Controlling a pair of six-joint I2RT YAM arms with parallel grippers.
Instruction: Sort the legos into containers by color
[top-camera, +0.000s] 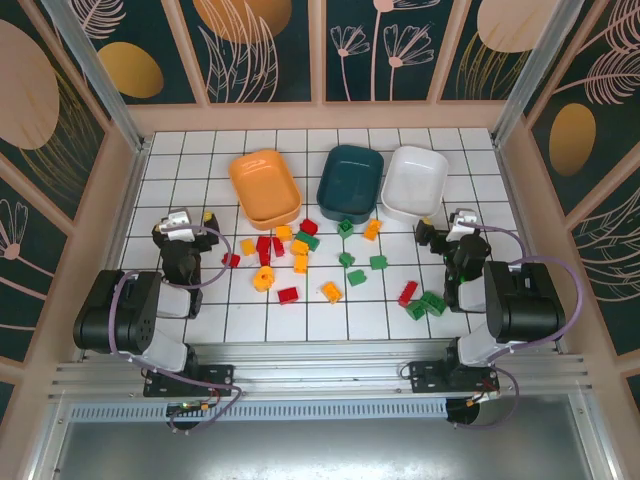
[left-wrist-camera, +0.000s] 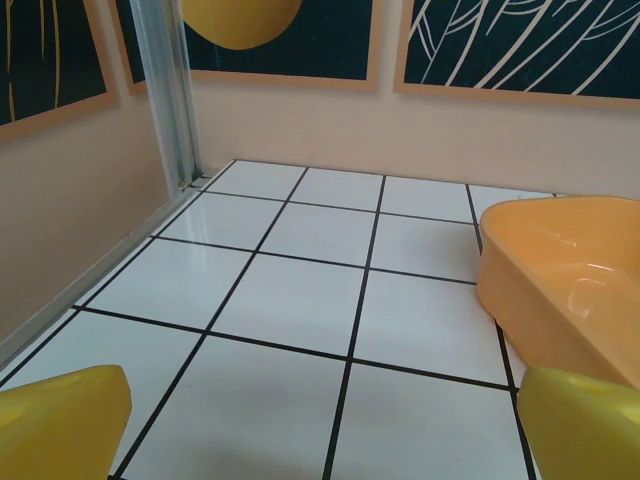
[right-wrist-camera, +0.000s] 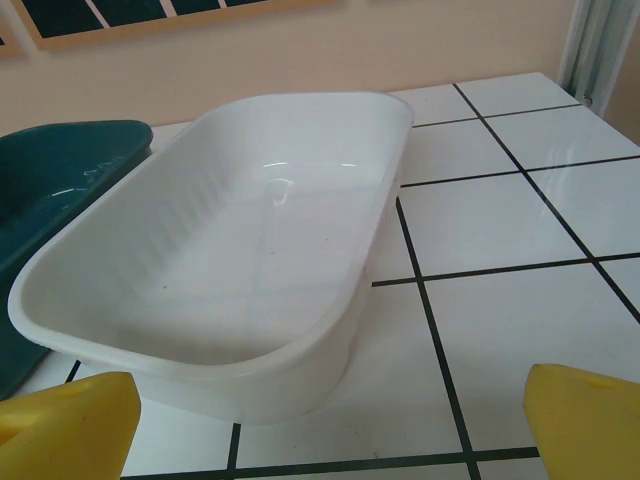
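- Holding nothing, my left gripper (top-camera: 205, 225) and right gripper (top-camera: 428, 235) each stand spread as wide as they go, low over the white tiled surface (top-camera: 470, 150) at their own sides. Jaws that wide could knock neighbouring bricks as I come down.
- Near my right arm, a red brick (top-camera: 407, 293) lies just beside two green bricks (top-camera: 428, 303). A loose aim there could pinch two colours at once.
- A lone red brick (top-camera: 231, 260) near my left gripper looks the safest pick.
- Mid-surface the legos (top-camera: 300, 250) crowd together with red, green and yellow-orange mixed. A careless close may scatter them or lift two at once.
- Farthest off, the orange bowl (top-camera: 265, 185), teal bowl (top-camera: 350, 178) and white bowl (top-camera: 415, 180) sit in a row, and I can see no brick in any of them. Teal and white nearly touch, so an off-centre release could land a brick in the wrong one, and a low approach could shove a rim.
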